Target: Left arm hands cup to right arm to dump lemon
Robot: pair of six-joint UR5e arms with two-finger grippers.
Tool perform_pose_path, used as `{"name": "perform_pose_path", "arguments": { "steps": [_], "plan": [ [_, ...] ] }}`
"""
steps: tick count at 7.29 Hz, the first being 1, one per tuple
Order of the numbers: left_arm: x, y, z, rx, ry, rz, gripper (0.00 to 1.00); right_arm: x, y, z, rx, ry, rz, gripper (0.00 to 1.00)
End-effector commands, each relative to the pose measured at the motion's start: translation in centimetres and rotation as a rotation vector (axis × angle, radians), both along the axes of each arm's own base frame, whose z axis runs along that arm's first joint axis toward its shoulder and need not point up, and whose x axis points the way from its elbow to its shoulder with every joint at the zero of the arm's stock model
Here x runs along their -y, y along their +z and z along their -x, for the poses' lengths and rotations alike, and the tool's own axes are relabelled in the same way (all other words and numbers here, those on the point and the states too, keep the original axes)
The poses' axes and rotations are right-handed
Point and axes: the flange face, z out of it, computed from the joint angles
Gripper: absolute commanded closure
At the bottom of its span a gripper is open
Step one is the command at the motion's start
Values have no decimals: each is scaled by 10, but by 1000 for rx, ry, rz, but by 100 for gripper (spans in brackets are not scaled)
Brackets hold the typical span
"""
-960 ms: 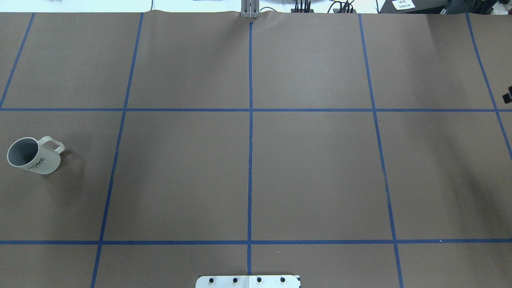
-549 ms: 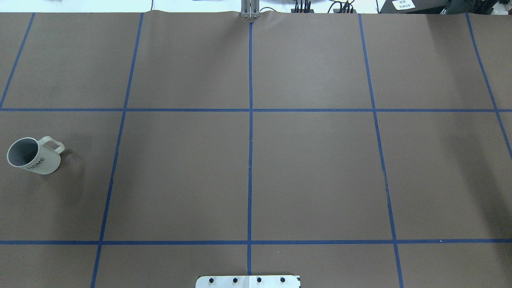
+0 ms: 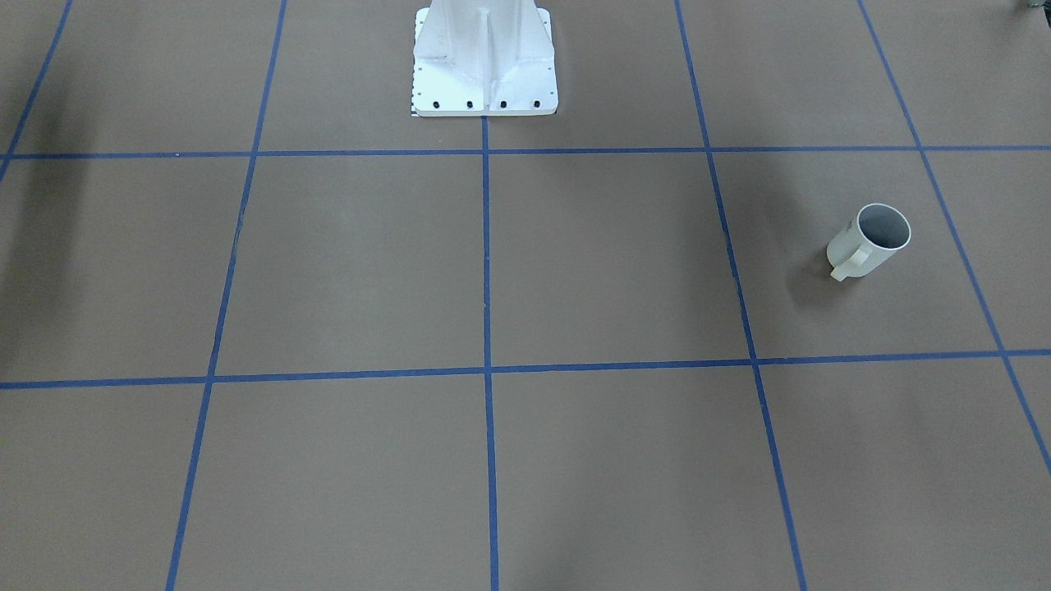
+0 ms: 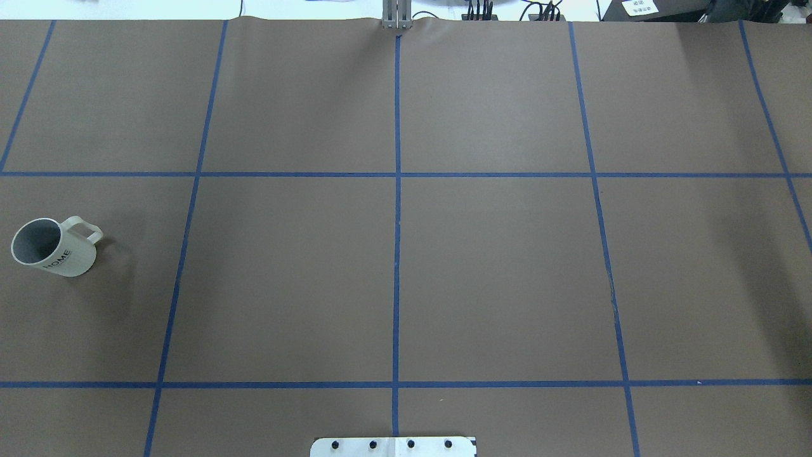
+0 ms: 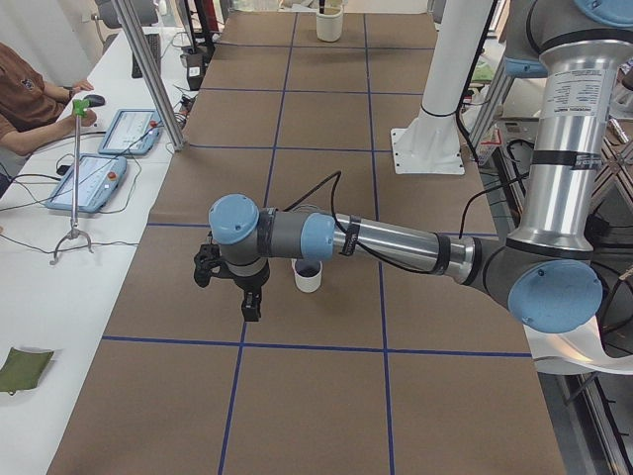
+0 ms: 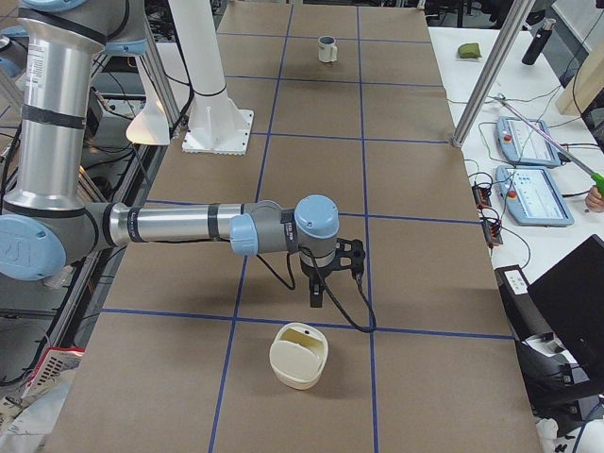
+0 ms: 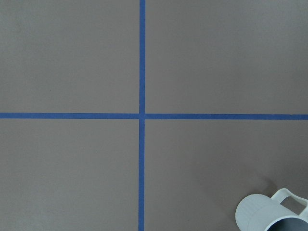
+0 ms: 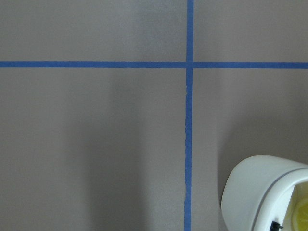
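Cup (image 4: 54, 249) upright, free | left pincer (image 5: 227, 287), right pincer (image 6: 337, 274) — fully open

The table (image 4: 495, 266) before you is covered with brown paper and divided into rectangles by blue tape lines (image 4: 397, 254). In the exterior right view, locate a cream container (image 6: 298, 357) sitting on the paper just on the camera side of a tape line, its open top showing a pale yellowish inside. On the white side bench (image 5: 40, 287) you find two tablet-style pendants (image 5: 97, 180) lying flat side by side, a folded green cloth (image 5: 22, 368), a slanted metal post (image 5: 148, 74) and a seated person (image 5: 25, 94).
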Motion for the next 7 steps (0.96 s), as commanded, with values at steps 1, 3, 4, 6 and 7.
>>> {"name": "perform_pose_path", "arguments": {
  "steps": [1, 3, 4, 6, 7],
  "plan": [
    [2, -6, -7, 0, -36, -17, 0, 1, -2, 3, 6, 21, 23, 0],
    [-1, 3, -7, -4, -35, -5, 0, 3, -8, 3, 13, 12, -29, 0],
    [-2, 8, -6, -2, -38, 8, 0, 2, -4, 3, 16, 9, -70, 0],
    [-1, 10, -6, -4, -34, 10, 0, 4, 6, 6, 46, 3, -55, 0],
    [-4, 9, -6, -8, -34, 7, 0, 2, -3, 7, 84, -4, -91, 0]
  ]
}}
